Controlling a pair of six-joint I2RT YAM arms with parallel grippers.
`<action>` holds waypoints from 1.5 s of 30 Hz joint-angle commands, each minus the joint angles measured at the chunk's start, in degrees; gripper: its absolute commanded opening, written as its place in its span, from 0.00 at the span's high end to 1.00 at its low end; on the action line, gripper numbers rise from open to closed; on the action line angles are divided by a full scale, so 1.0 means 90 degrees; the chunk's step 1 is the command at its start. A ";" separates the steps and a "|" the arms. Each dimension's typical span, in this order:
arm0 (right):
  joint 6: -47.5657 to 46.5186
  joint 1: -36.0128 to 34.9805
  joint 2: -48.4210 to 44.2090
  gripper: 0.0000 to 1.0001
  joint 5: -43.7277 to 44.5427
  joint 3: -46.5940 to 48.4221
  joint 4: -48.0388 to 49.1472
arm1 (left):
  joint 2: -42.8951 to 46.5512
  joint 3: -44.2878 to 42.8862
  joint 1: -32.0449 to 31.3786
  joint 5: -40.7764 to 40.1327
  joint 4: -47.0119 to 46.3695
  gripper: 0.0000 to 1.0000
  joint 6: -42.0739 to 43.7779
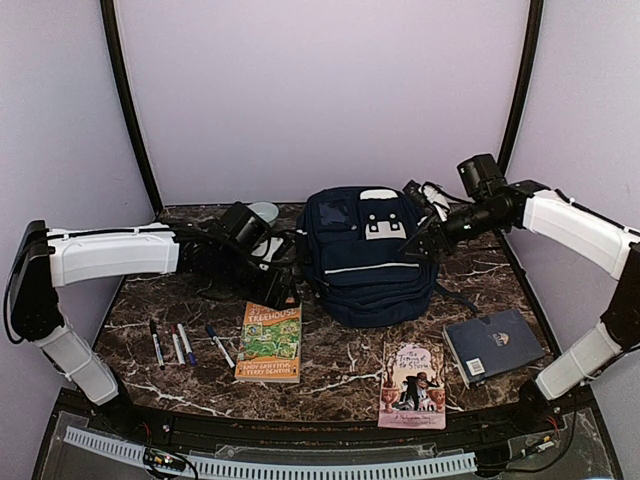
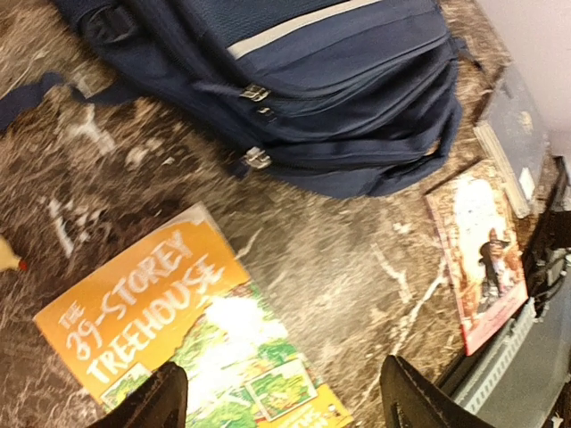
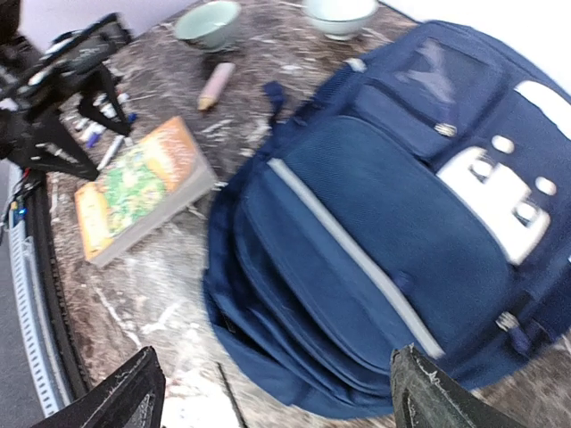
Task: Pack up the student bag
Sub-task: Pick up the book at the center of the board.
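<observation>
Looking down from the top view: marble table [image 1: 330,385], both arms reaching inward over it.
left claw [image 1: 278,292]: spread apart, gripping nothing, low over the table.
student bag [image 1: 365,255]: lying flat with the front patch up, just right of the left claw and beneath the tips of the right claw.
right claw [image 1: 420,240]: spread apart over the bag's upper right corner; contact impossible to tell from here.
orange book [image 1: 270,342]: cover up, just on the near side of the left claw.
markers [image 1: 172,343]: loose row, left of the left claw and closer to the bases.
pink book [image 1: 413,385] and dark blue hardcover [image 1: 493,345]: side by side near the front edge, well apart from the right claw.
left wrist view: both dark tips wide apart, nothing between them.
orange book, same view: directly under the claw, title "The 39-Storey Treehouse" readable.
bag, same view: ahead of the claw, zip pulls [image 2: 256,158] turned toward it, apart from the orange book.
right wrist view: both tips wide apart, not pinching fabric.
bag, same view: filling the space ahead, its lower edge between the tips, white stripe [image 3: 357,259] running across it.
green bowl [image 3: 208,22] and white bowl [image 3: 339,13]: far ahead, beyond the bag.
pinkish stick [image 3: 217,86]: ahead and left, between the green bowl and the orange book.
</observation>
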State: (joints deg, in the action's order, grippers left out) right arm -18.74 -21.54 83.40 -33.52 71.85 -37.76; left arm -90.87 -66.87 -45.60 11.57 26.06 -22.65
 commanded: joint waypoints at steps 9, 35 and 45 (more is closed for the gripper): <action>0.2350 -0.2243 0.1867 0.27 -0.0302 0.0300 0.2546 | 0.0924 0.1448 0.0423 -0.1041 0.0099 0.25 -0.0974; 0.2833 -0.4130 0.4212 0.25 0.1916 0.1789 0.1456 | 0.0911 0.2750 0.0728 -0.0361 -0.1168 0.32 -0.1928; 0.2906 -0.3926 0.4431 0.53 0.1857 0.1448 0.1703 | 0.0490 0.2840 0.0735 0.0140 -0.1656 0.33 -0.2209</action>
State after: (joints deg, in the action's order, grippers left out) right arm 6.70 -58.11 122.19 -17.12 86.30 -23.90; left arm -85.41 -42.48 -39.38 10.11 13.61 -40.88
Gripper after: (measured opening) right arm 0.552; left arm 0.671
